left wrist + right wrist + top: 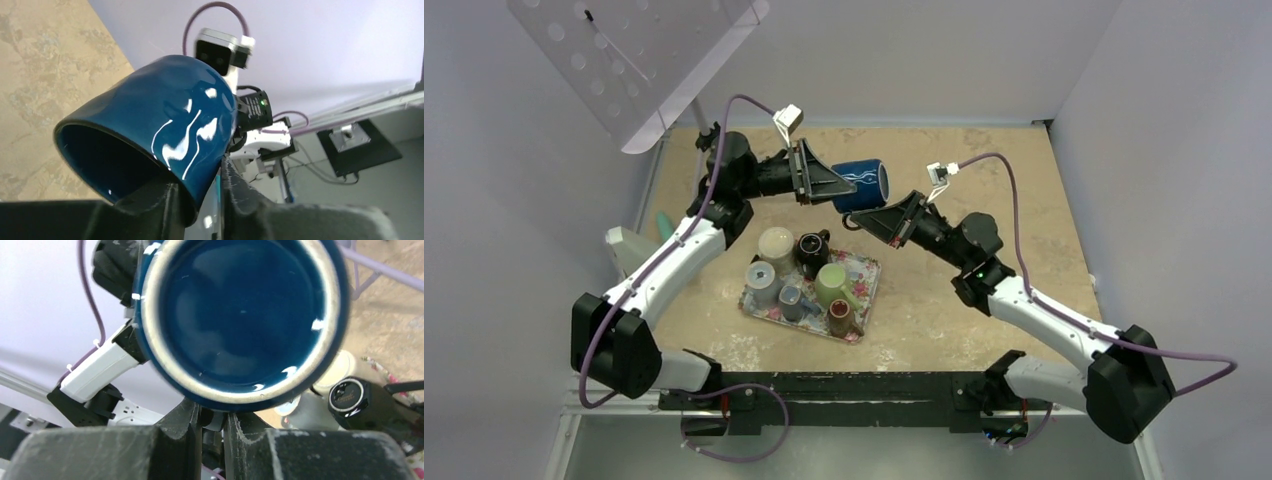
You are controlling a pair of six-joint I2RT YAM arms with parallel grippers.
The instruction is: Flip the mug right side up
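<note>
A dark blue mug [861, 182] hangs on its side in the air above the far middle of the table, held between both grippers. My left gripper [832, 186] is shut on its rim, with one finger inside the mouth and one outside, as the left wrist view [200, 192] shows on the mug [165, 120]. My right gripper [864, 216] is shut at the mug's underside, where the handle is. The right wrist view shows the mug's round base [240, 310] facing the camera just above my right gripper [212, 415].
A floral tray [860, 326] sits in front of the mug with several cups and another dark mug [813, 250] on it; that mug also shows in the right wrist view [350, 397]. A white perforated panel [624, 60] overhangs the far left.
</note>
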